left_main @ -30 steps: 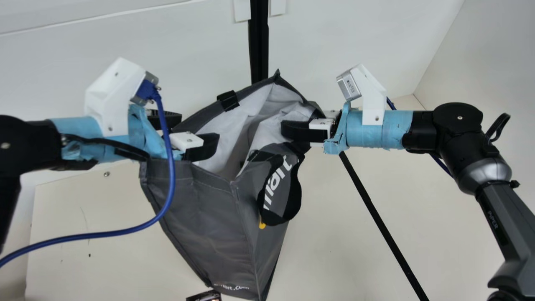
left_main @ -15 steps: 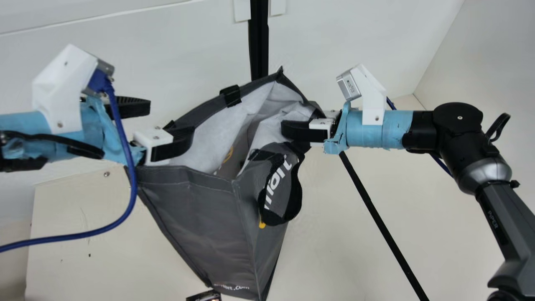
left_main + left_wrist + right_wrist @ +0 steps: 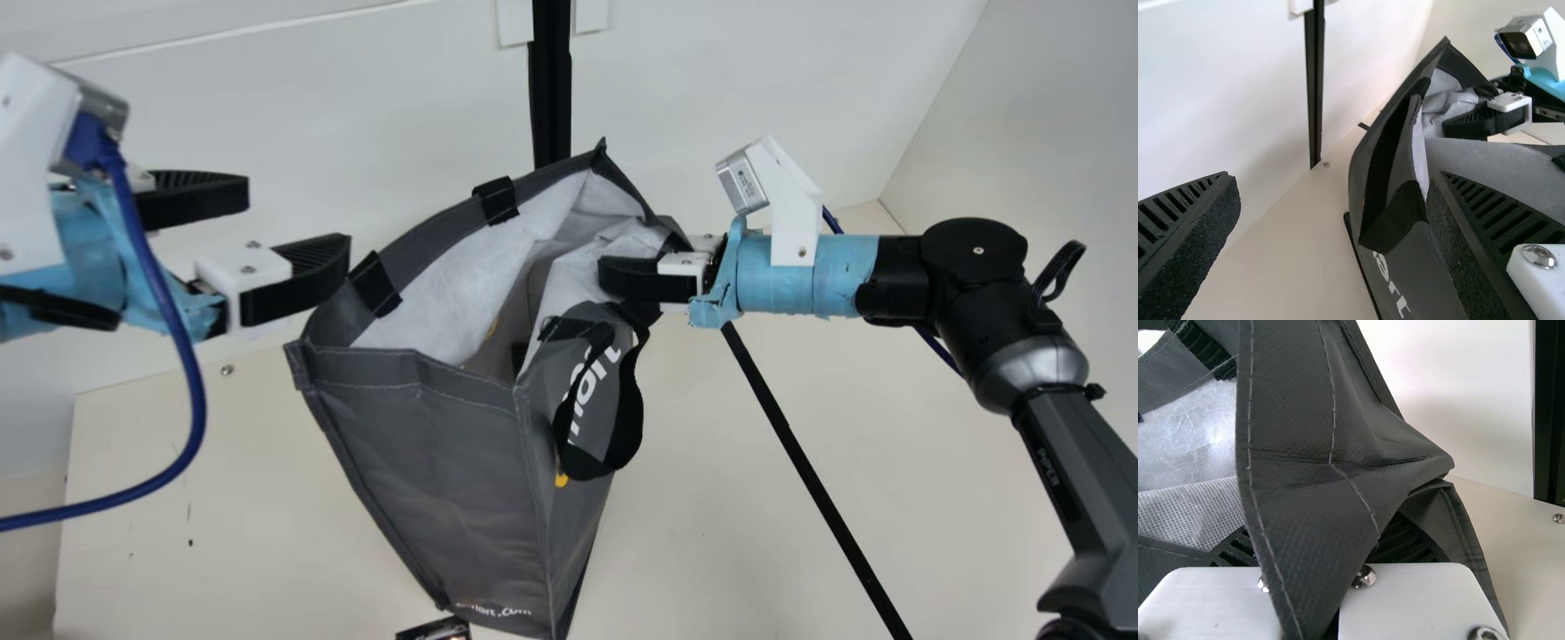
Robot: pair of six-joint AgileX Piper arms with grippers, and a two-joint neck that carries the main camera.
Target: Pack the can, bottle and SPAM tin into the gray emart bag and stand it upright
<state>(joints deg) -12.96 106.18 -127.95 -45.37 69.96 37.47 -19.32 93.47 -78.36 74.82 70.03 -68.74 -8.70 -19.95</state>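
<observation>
In the main view, the gray emart bag (image 3: 427,462) has its mouth up and gaping, pale lining (image 3: 462,302) in sight, between the far left and far right corners of the cream bench (image 3: 756,516); whether its base rests on the bench I cannot tell. A black handle (image 3: 627,427) hangs down outside the bag, over its printed side. The left gripper (image 3: 298,222) is just beside the left part of the bag's rim, its fingers well parted and holding nothing. The right gripper (image 3: 622,274) has the opposite part of the rim, one finger inside the mouth. At the bag's foot a small dark thing (image 3: 436,631) is cut off by the view's lower edge, too little of it showing to name. In the left wrist view, bare space lies between the wide-open fingers (image 3: 1188,247) and the bag with another black strap (image 3: 1395,220) lies partly behind one of them; whether they touch I cannot tell. Farther off is the right gripper, at the rim. In the right wrist view, a fold of the bag's gray cloth runs in between the ribbed fingers (image 3: 1405,543), which are closed on it.
</observation>
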